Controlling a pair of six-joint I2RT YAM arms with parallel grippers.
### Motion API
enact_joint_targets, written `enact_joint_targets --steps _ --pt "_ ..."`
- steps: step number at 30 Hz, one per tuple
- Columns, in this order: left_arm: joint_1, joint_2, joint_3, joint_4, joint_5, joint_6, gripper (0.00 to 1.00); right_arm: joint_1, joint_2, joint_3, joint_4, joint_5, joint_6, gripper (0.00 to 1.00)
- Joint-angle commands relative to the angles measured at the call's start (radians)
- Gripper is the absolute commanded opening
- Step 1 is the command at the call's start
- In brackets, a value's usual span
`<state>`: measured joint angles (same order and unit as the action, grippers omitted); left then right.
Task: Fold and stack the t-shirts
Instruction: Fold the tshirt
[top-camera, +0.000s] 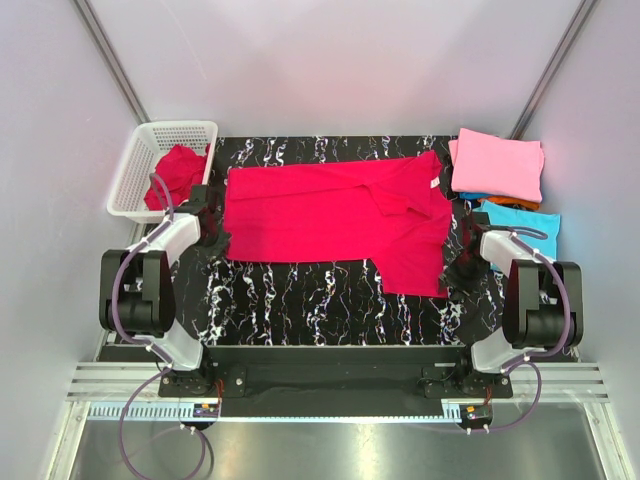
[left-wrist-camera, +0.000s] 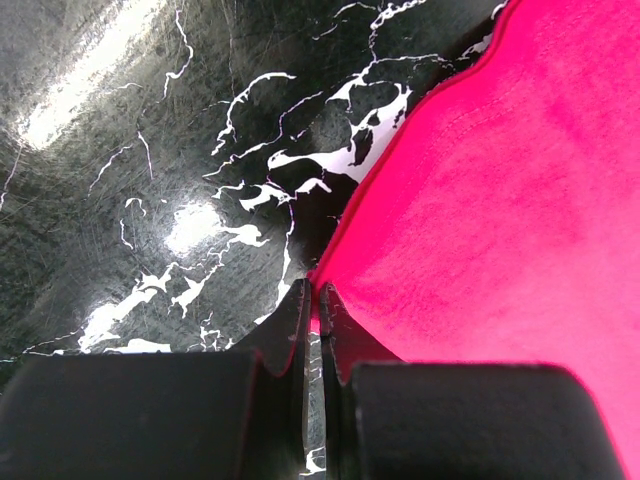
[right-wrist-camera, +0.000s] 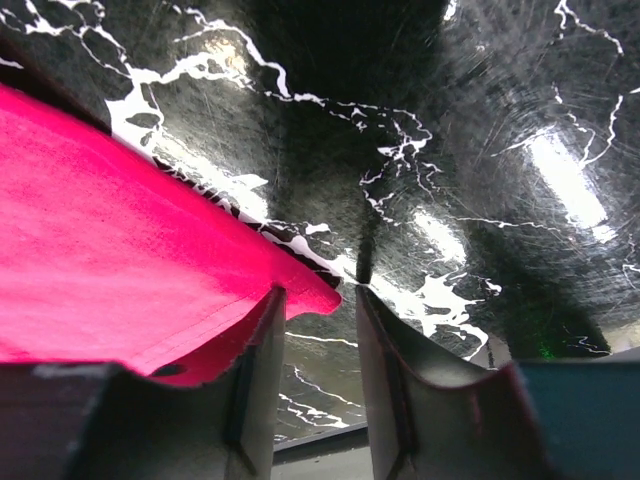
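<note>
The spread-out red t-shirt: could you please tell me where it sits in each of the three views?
Top external: the red t-shirt lies flat across the table's middle.
Left wrist: it fills the right side, its edge meeting the left gripper.
Right wrist: it covers the left side, its corner reaching the right gripper.
Shared landmark: the black marbled tabletop.
</note>
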<state>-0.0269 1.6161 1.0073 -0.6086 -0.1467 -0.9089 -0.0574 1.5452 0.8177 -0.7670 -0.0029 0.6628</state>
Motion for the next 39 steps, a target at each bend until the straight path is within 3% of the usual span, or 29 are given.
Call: enact_joint_targets --steps 1,5,8,14,23,39 --pt "0.005 -0.047 0.043 -0.003 -0.027 0.008 0.0 -0.009 0.059 -0.02 0.077 0.004 0.001 0.38" --pt "0.005 -0.062 0.047 -0.01 -0.025 0.013 0.0 -0.015 0.088 -0.011 0.103 -0.02 -0.012 0.24" --pt "0.005 -0.073 0.042 -0.016 -0.024 0.013 0.0 -0.018 0.096 -0.012 0.115 -0.028 -0.02 0.0" --pt "0.005 -0.122 0.024 -0.036 -0.018 0.021 0.0 -0.019 0.043 -0.022 0.078 -0.045 -0.012 0.0" --pt "0.004 -0.274 -0.067 -0.057 0.022 0.022 0.0 -0.016 -0.215 -0.084 -0.061 -0.072 0.026 0.0" --pt "-0.056 -0.449 -0.161 -0.161 -0.014 -0.007 0.0 -0.007 -0.579 0.012 -0.334 -0.081 0.031 0.0"
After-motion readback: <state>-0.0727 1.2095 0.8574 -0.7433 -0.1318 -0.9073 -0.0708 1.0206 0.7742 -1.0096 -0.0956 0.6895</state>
